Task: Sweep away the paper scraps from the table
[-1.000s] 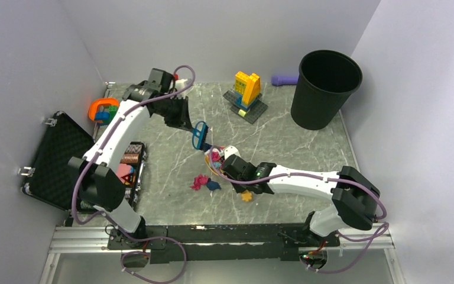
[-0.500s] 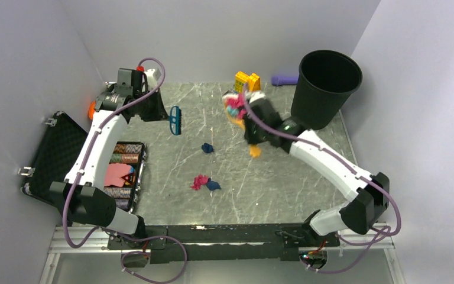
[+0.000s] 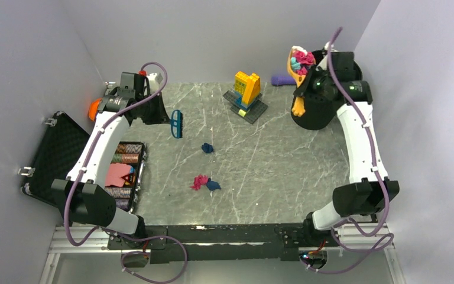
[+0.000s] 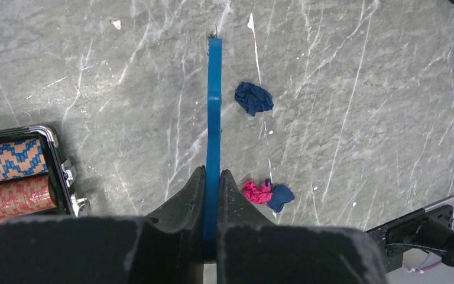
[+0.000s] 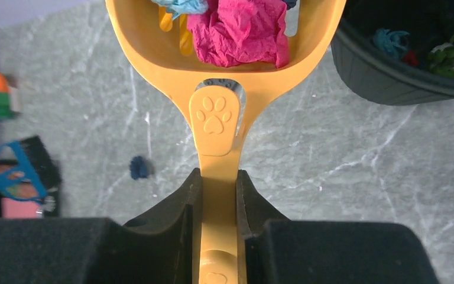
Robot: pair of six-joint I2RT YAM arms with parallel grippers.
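**Loaded scoop (image 3: 299, 66) at the bin (image 3: 322, 116), scraps lying on the table (image 3: 272, 155)**

From above: my right gripper (image 3: 311, 84) is raised at the far right corner and pinches the handle of the orange scoop. Its pan, heaped with pink and teal paper scraps (image 3: 302, 59), sits against the left rim of the black bin. My left gripper (image 3: 164, 117) is on the far left side and clamps a small blue brush (image 3: 177, 123) that hangs over the table. Three scraps lie on the marble: a dark blue one (image 3: 207, 148) near the middle, and a pink one (image 3: 200, 181) touching a blue one (image 3: 214, 185) nearer my bases. A yellow brick build (image 3: 247, 90) stands at the far edge, and an open case (image 3: 59, 155) lies on the left.

My left wrist: both fingers (image 4: 190, 195) are pressed flat on the brush (image 4: 214, 112), seen edge-on. The dark blue scrap (image 4: 254, 98) is just to its right, and the pink and blue pair (image 4: 266, 194) is beside my fingertip.

My right wrist: my fingers (image 5: 184, 204) squeeze the scoop's handle (image 5: 219, 171). A pink wad (image 5: 242, 29) fills the pan, and more scraps (image 5: 390, 41) lie inside the bin (image 5: 384, 74) to the right.
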